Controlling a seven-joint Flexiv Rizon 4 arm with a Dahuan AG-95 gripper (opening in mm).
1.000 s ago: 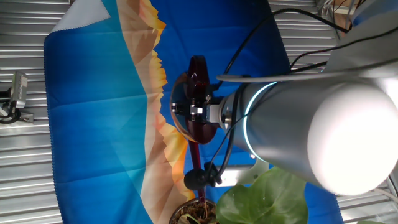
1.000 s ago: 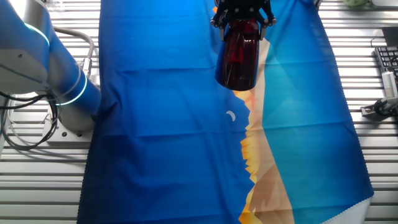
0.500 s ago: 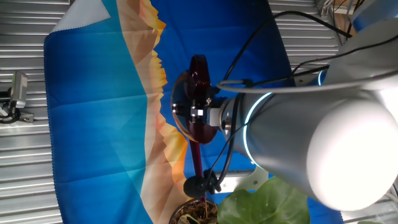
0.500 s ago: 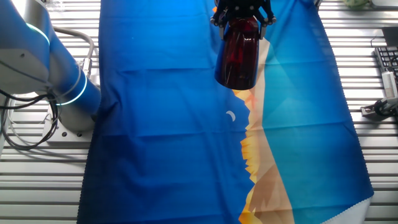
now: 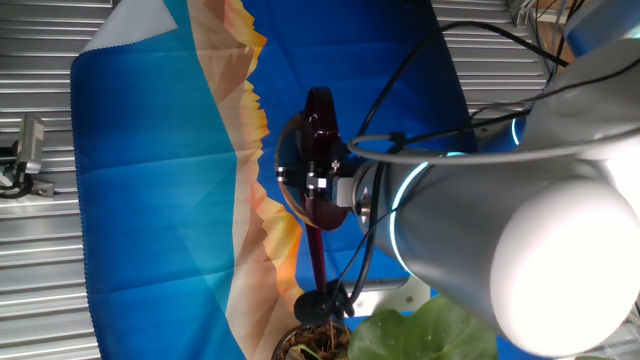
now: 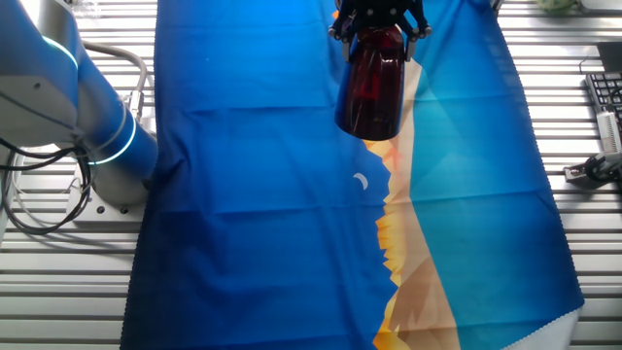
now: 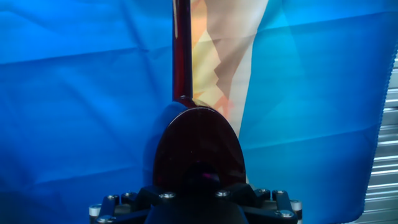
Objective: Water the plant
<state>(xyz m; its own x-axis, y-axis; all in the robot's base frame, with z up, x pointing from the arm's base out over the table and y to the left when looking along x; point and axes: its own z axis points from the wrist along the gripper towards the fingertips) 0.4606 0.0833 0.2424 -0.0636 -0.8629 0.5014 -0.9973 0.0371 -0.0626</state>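
My gripper is shut on the dark red translucent watering can and holds it above the cloth. The can's long spout reaches past a dark round part of my arm, right to the rim of the plant's pot. The plant's big glossy green leaves show at the bottom edge, partly behind my arm. In the other fixed view the can hangs from the gripper; the plant is out of that view. In the hand view the can's body and spout fill the middle, above the gripper.
A blue cloth with an orange and beige zigzag band covers the slatted metal table. A small metal fixture sits at the left. My arm's base and cables stand at the cloth's edge. A keyboard lies at the right.
The arm has shifted but the can has stayed in place. The grip on the can is unchanged.
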